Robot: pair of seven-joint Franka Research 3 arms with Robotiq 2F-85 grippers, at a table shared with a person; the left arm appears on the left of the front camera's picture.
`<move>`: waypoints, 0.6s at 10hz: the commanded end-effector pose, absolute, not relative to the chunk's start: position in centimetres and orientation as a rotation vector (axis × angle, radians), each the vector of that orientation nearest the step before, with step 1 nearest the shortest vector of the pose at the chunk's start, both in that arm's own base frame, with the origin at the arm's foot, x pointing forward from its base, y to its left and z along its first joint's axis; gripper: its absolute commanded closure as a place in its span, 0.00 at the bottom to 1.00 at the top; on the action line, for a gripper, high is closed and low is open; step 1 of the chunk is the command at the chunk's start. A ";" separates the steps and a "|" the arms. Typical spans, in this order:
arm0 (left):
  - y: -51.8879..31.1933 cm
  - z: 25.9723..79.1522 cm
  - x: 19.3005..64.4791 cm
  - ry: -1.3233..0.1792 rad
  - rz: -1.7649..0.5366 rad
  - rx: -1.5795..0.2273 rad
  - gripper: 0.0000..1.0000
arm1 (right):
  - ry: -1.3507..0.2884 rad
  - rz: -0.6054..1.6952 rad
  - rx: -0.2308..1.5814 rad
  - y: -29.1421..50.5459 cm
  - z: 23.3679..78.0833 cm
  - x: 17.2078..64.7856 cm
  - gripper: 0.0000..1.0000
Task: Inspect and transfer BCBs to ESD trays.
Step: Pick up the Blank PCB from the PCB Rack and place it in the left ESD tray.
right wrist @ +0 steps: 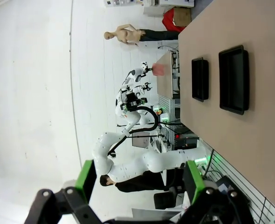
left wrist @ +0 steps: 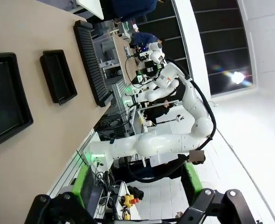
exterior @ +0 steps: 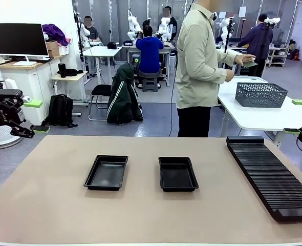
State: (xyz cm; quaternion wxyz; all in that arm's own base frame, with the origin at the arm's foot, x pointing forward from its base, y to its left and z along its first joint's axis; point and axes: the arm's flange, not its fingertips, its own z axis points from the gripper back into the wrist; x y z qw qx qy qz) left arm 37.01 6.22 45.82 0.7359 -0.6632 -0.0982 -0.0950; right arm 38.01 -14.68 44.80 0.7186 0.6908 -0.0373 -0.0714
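**Both grippers raised at the table's sides, fingers apart**

Front view. We note the left gripper [exterior: 37, 116] at the picture's left edge, above table level. Its fingers point inward and the green pads stand well apart, clamping nothing. The right gripper [exterior: 296, 117] mirrors this at the right edge, pads likewise spread. Two shallow black rectangular plastic ESD trays lie side by side mid-table. The left tray [exterior: 106, 172] and right tray [exterior: 177, 174] do not touch, and both are well apart from either gripper. A long black ribbed rack [exterior: 268, 177] lies along the tan table [exterior: 48, 210] at its right side. A person [exterior: 199, 66] stands at the far side, near a grey mesh basket [exterior: 260, 95].

Left wrist view. The view is rolled sideways. The left gripper [left wrist: 137, 186] has its pads wide apart. The left tray [left wrist: 7, 95] is the nearer one and the right tray [left wrist: 58, 76] lies beyond it, both far from the fingertips.

Right wrist view. The right gripper [right wrist: 140, 182] has its pads spread. The right tray [right wrist: 234, 79] is the nearer and the left tray [right wrist: 200, 78] lies beyond, both well clear of the fingers.
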 end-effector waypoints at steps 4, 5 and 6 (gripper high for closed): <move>6.5 45.9 36.5 -0.266 0.004 -1.491 0.00 | -0.099 -0.188 1.557 -14.3 44.7 38.0 0.00; 6.5 45.9 36.5 -0.264 0.001 -1.493 0.00 | -0.095 -0.188 1.556 -14.2 44.6 37.9 0.00; 6.5 45.9 36.6 -0.261 -0.002 -1.500 0.00 | -0.089 -0.183 1.549 -14.1 44.5 37.8 0.00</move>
